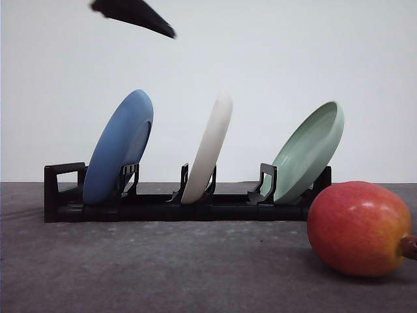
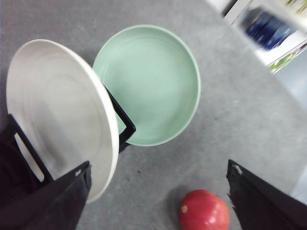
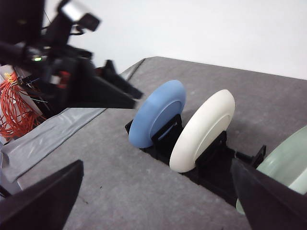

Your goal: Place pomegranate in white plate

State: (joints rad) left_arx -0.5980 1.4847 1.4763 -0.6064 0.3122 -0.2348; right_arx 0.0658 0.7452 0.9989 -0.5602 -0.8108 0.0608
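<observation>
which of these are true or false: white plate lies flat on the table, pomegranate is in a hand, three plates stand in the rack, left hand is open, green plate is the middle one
1. The white plate lies flat on the table. False: it stands tilted in the black rack.
2. The pomegranate is held. False: it rests on the table.
3. Three plates stand in the rack. True.
4. The left hand is open. True.
5. The green plate is in the middle. False: the white plate is, between it and the blue plate.
</observation>
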